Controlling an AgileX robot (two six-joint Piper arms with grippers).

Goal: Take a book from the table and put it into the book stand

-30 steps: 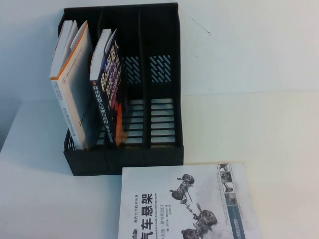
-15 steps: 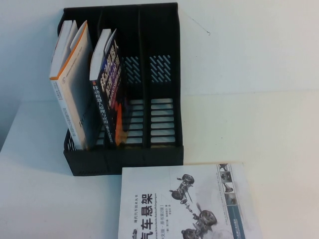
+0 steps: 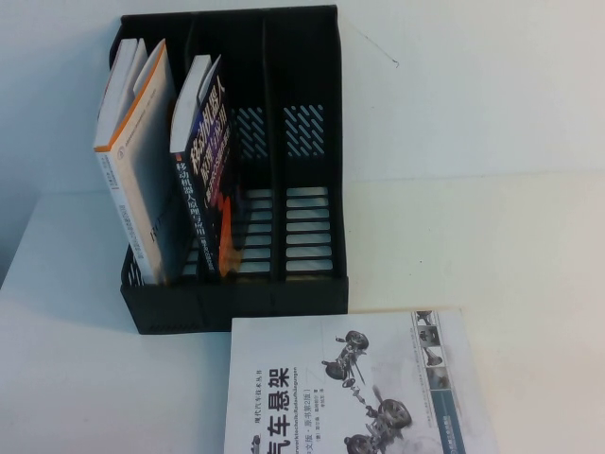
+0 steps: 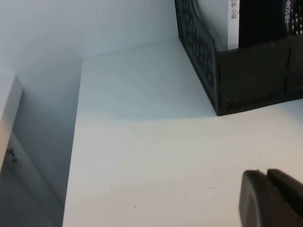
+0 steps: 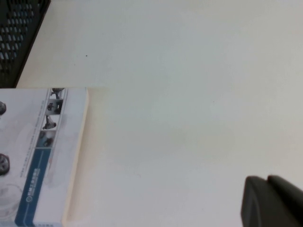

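At the upper left of the high view, the black plastic three-compartment book stand (image 3: 284, 236) is sitting on the plain white tabletop (image 3: 492, 236). In its leftmost compartment a white orange-edged book (image 3: 137, 170) is leaning upright. Just beside it, in the middle compartment, the thick black paperback with white Chinese characters and orange, purple and blue blobs (image 3: 208, 170) is standing on end, its long axis running up and slightly tilted. So the task's book is already resting inside the stand. The right compartment is holding nothing.

At the lower middle of that view, a white book with grey car-suspension drawings (image 3: 359, 388) is lying flat, touching or nearly touching the stand's front wall.

Neither arm is showing in the high view. In the left wrist view, the left claw (image 4: 272, 198) is hovering over bare tabletop, fully closed on nothing, with the stand's corner well apart from it. In the right wrist view, the right claw (image 5: 272, 201) is appearing only as a dark edge; its opening cannot be told. The flat white book is lying nearer the right claw, should another book be wanted.
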